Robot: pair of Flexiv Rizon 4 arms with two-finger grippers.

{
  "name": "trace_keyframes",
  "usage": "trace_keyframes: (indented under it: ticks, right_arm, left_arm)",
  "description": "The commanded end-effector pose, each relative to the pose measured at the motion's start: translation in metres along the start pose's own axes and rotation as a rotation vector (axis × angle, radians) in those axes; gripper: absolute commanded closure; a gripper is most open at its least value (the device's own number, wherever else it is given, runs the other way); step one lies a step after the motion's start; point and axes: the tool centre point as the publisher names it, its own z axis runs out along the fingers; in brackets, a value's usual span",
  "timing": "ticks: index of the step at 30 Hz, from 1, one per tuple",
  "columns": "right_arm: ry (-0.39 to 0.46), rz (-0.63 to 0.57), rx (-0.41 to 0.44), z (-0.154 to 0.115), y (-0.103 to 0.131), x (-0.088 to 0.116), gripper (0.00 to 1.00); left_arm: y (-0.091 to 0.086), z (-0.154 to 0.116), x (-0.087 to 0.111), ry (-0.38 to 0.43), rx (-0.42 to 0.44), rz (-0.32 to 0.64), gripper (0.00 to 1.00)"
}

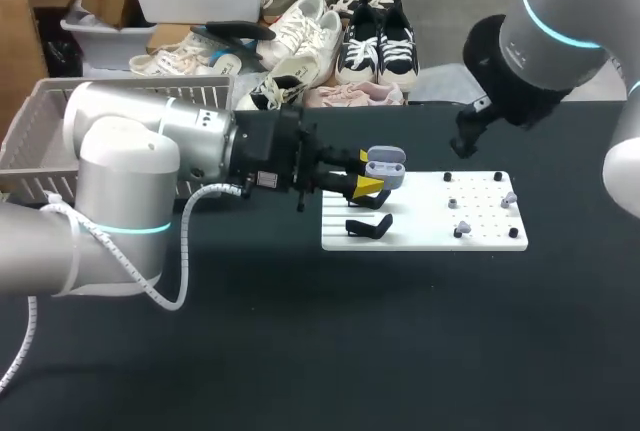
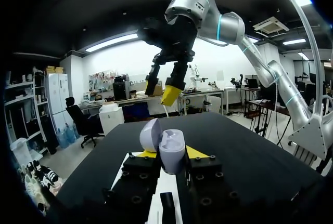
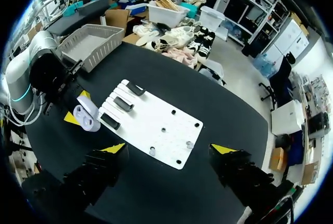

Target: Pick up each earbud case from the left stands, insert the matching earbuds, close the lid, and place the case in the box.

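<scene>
1. Left gripper (image 2: pixel 167 155): fingers clamped on the earbud case (image 2: pixel 170 150), one yellow tip against each side of its body. The case sits at the fingertips and juts out ahead of them.
2. Earbud case (image 1: pixel 385 167): lid hinged open and leaning aside. The long axis lies roughly level, in line with the fingers.
3. Right gripper (image 3: pixel 170 149): fingers apart, holding nothing, over the white board (image 3: pixel 156 120). It is ahead of the left gripper and well apart from the case.

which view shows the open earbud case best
The left wrist view: the earbud case sits close, lid open, held in the left gripper. Head and right wrist views show it small and distant.
</scene>
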Motion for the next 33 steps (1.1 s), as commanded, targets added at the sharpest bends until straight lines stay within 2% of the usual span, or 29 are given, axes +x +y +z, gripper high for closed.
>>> trace_keyframes:
  ticks: [1, 6, 16, 20, 23, 27, 29, 33]
  right_arm:
    - [0.063, 0.002, 0.019, 0.011, -0.009, 0.01, 0.0]
    - [0.143, -0.017, 0.014, 0.033, -0.02, 0.023, 0.0]
    - [0.215, -0.049, -0.013, 0.076, -0.035, 0.031, 0.0]
    - [0.242, -0.041, -0.023, 0.092, -0.037, 0.037, 0.09]
    - [0.256, -0.032, -0.033, 0.103, -0.038, 0.041, 0.09]
    - [0.258, -0.019, -0.045, 0.115, -0.038, 0.045, 0.16]
    - [0.256, -0.012, -0.048, 0.119, -0.038, 0.046, 0.28]
    - [0.253, -0.001, -0.048, 0.126, -0.04, 0.048, 0.39]
  left_arm:
    - [0.0, 0.0, 0.0, 0.001, 0.001, 0.0, 1.0]
    - [0.0, 0.0, 0.0, 0.001, 0.001, 0.0, 1.0]
    - [0.0, 0.0, 0.0, 0.001, 0.001, 0.0, 1.0]
    - [0.0, 0.0, 0.0, 0.001, 0.001, 0.0, 1.0]
    - [0.0, 0.0, 0.0, 0.001, 0.001, 0.0, 1.0]
    - [0.0, 0.0, 0.0, 0.001, 0.001, 0.0, 1.0]
    - [0.0, 0.0, 0.0, 0.001, 0.001, 0.0, 1.0]
    - [0.0, 0.0, 0.0, 0.001, 0.001, 0.0, 1.0]
